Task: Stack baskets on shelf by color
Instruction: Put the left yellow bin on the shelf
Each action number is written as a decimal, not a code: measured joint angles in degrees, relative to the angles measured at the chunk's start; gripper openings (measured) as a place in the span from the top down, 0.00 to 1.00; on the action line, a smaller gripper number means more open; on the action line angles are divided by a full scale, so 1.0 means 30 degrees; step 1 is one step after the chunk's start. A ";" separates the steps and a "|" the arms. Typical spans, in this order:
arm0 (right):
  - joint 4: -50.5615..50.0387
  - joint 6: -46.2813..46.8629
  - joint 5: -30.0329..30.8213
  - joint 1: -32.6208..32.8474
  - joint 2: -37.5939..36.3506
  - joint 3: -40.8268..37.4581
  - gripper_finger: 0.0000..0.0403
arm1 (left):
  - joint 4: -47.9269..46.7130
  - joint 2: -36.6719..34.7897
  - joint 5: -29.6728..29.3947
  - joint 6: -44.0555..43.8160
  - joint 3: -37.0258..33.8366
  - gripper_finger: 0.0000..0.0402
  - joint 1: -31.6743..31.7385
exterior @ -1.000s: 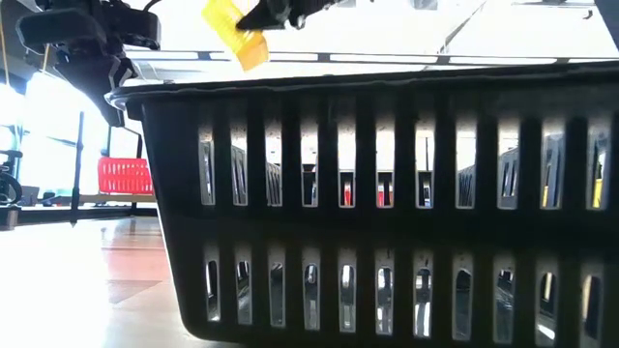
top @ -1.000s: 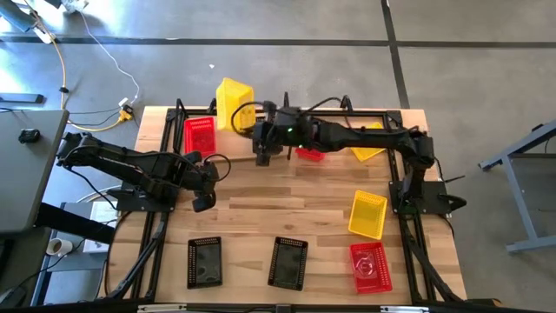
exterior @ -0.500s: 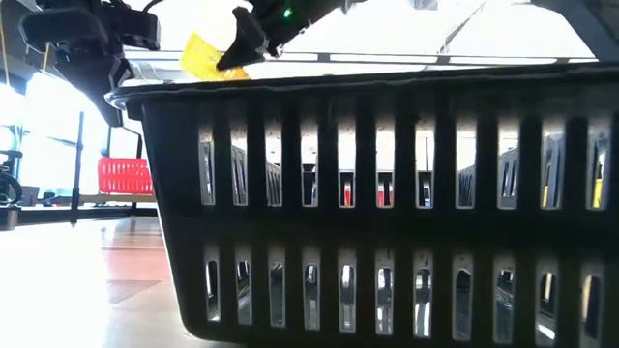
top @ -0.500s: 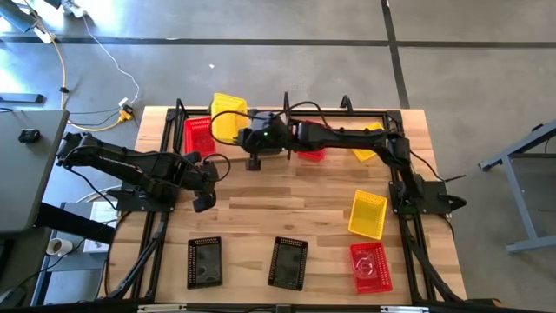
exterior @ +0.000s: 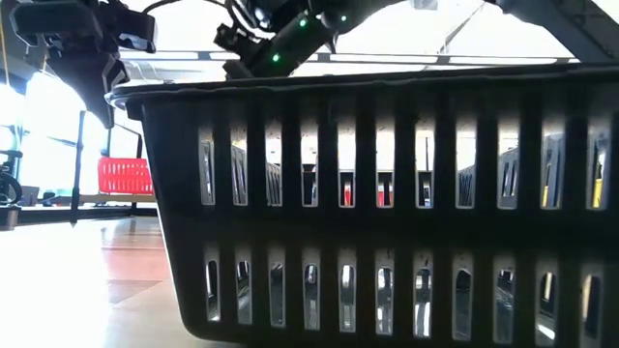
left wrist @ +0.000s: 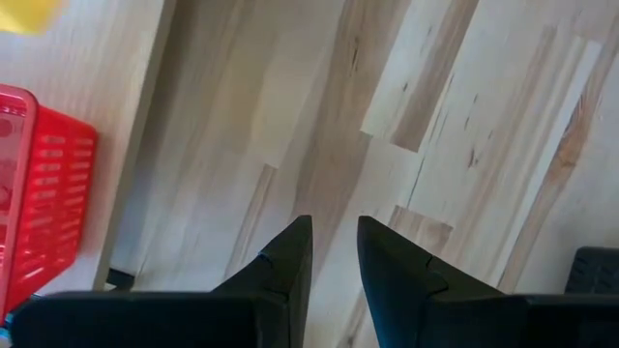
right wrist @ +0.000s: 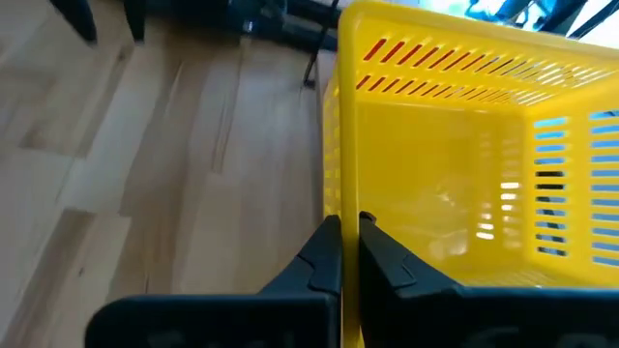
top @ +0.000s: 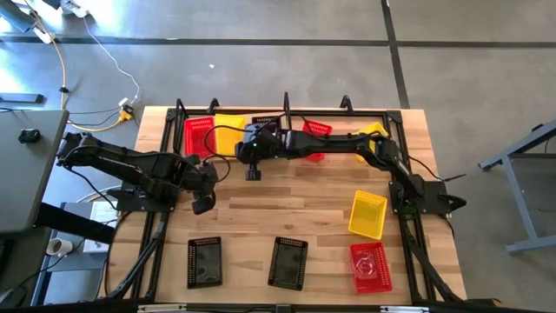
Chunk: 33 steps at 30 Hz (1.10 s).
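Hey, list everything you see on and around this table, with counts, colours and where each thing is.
red baskets: three, red; one at the shelf's left end, one mid-shelf under the right arm, one at the table's front right
yellow baskets: three, yellow; one beside the left red one, held, one at the shelf's right, one on the table's right
black baskets: three, black; two at the front of the table, one on the shelf right of the held yellow one
shelf: one, black frame; back of the table
table: one, light wood
cable: one, yellow; floor, far left
left tool: open, empty, over the table's left
right tool: shut on the yellow basket's wall
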 joint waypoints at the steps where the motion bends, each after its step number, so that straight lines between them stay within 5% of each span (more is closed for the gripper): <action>1: 0.0003 -0.0024 0.0069 0.0000 0.0134 0.0000 1.00 | -0.0016 0.0001 -0.0005 0.0000 0.0000 0.81 0.0000; 33: 0.0869 -0.0264 0.0938 -0.0787 0.1924 -0.0051 1.00 | 0.0095 0.0001 -0.0073 0.0029 0.0000 0.81 0.0000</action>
